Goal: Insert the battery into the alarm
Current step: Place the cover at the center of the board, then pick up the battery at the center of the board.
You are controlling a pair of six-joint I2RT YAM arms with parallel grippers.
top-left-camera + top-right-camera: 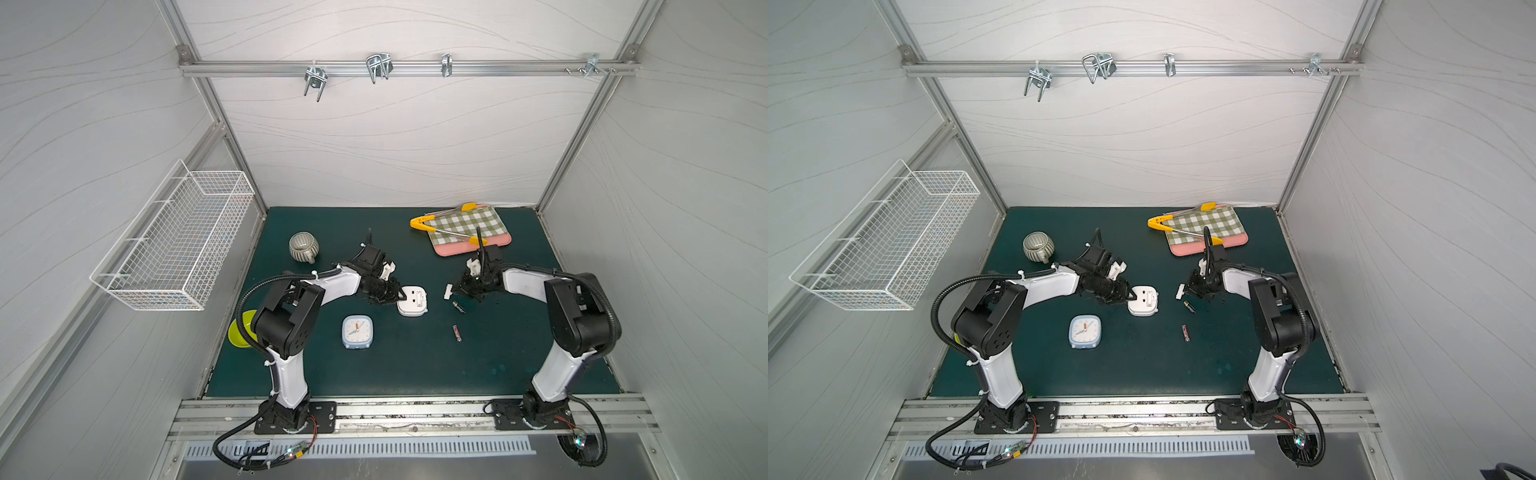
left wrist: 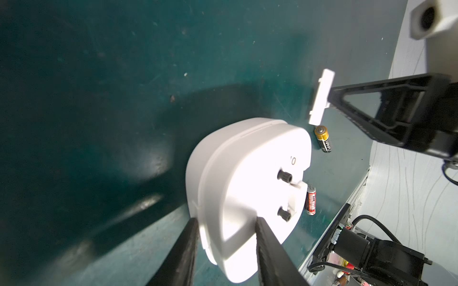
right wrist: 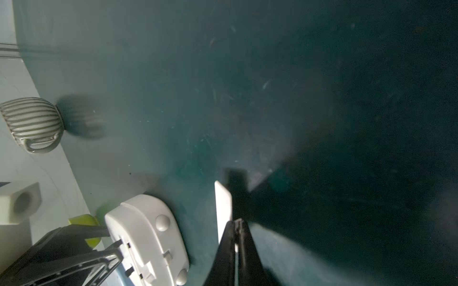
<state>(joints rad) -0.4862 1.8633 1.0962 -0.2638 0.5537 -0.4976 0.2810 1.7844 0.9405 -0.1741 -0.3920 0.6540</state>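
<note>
Presently left pincer [image 2: 226, 222] clamps white alarm [image 2: 247, 185]; right pincer [image 3: 235, 222] pinches white cover [image 3: 223, 205]. Black-gold battery [image 2: 323, 142] on worktop [image 1: 415, 365]: probably light, rigid, slick, rolls; grip mid-barrel.

White alarm [image 1: 412, 306] and cover [image 1: 448, 291], dark-green mat [image 1: 415, 365], green-checked cloth [image 1: 465, 224], grey-striped mug [image 1: 303, 246].

White alarm [image 1: 412, 301] back-up; black-gold battery [image 1: 458, 307] lying near.

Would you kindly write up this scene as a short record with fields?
left end effector: closed on the white clock, which lies back up
right end effector: pinching the battery cover, off the clock
black battery: loose on the mat, near the right end effector
red battery: loose on the mat, unheld
blue clock: face up, untouched
</note>
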